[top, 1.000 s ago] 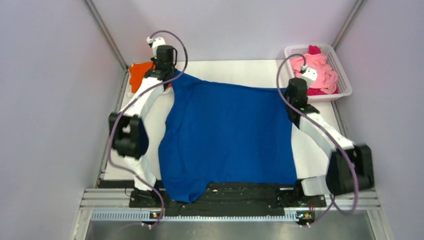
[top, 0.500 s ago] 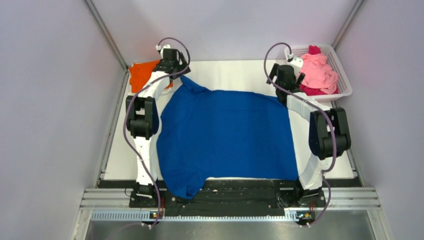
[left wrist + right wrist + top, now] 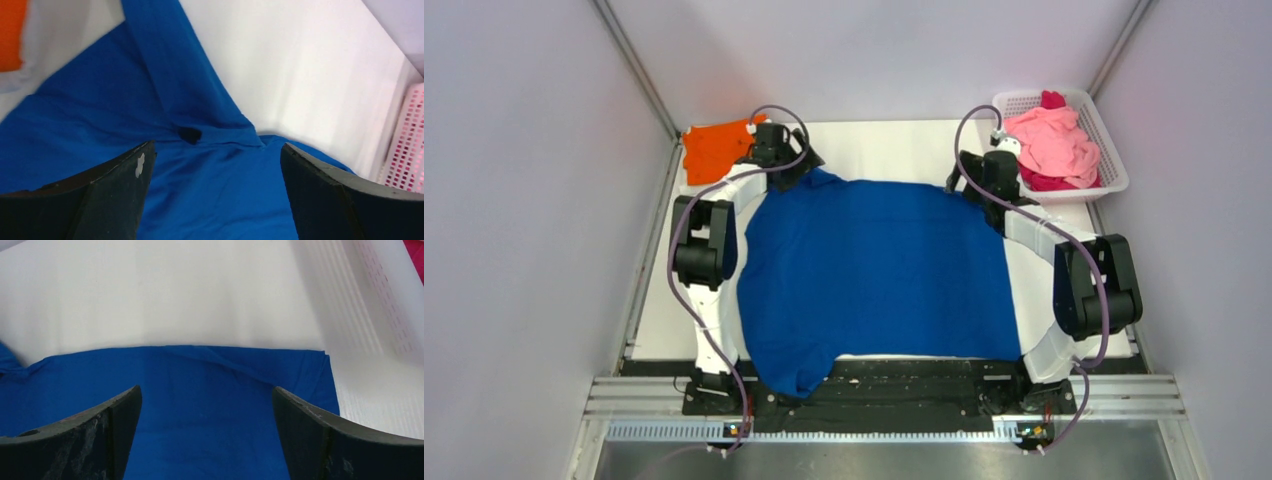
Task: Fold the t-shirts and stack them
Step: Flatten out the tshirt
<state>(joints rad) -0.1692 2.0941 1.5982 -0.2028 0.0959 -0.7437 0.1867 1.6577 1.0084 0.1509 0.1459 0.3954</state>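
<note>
A royal-blue t-shirt lies spread flat across the middle of the table, plain side up, with its near hem at the arm bases. My left gripper hovers open over its far left corner. In the left wrist view the blue t-shirt shows a folded sleeve ahead of the left gripper, and nothing is between the fingers. My right gripper stands open over the far right corner. In the right wrist view the right gripper holds nothing above the shirt's straight far edge.
An orange t-shirt lies at the far left corner, beside my left arm. A white mesh basket at the far right holds pink and magenta t-shirts. Walls enclose the table on three sides.
Both grippers have opened and let go of the blue shirt's far corners. The cloth has dropped flat, and both arms have drawn in over its far edge.
</note>
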